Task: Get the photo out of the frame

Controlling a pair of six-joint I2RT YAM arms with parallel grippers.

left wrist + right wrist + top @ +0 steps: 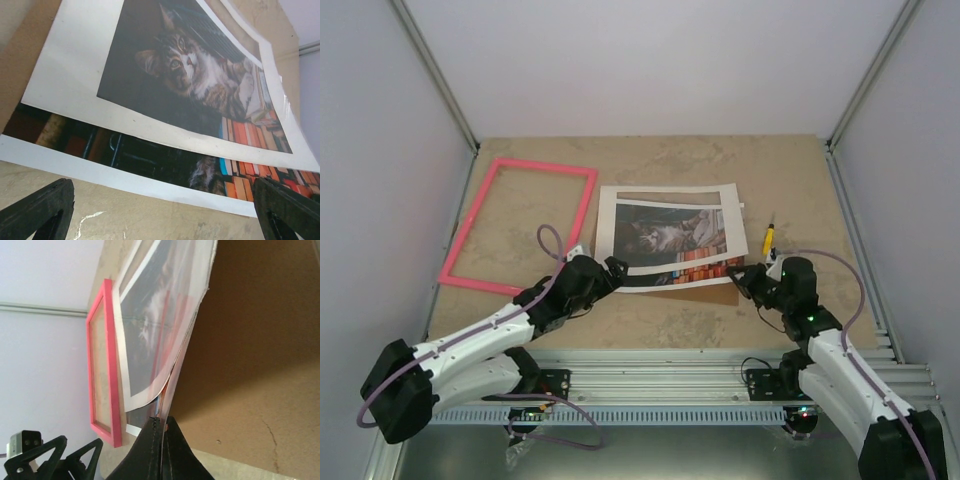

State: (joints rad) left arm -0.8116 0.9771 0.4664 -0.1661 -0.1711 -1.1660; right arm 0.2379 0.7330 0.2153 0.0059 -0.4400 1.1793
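The pink frame point(520, 225) lies flat and empty at the left of the table, also visible in the right wrist view point(111, 365). The photo point(670, 235), a cat print with a white border, lies apart from it in the middle, under a loose white mat and over a brown backing board point(705, 293). My right gripper point(744, 272) is shut on the near right corner of the photo, whose edge runs between its fingertips point(162, 421). My left gripper point(613, 268) stands open at the photo's near left corner, its fingers point(37, 210) wide apart over bare table.
A small yellow-handled tool point(769, 240) lies right of the photo. Brown backing board point(260, 340) fills the right of the right wrist view. White walls enclose the table on three sides. Metal rails point(670, 365) run along the near edge.
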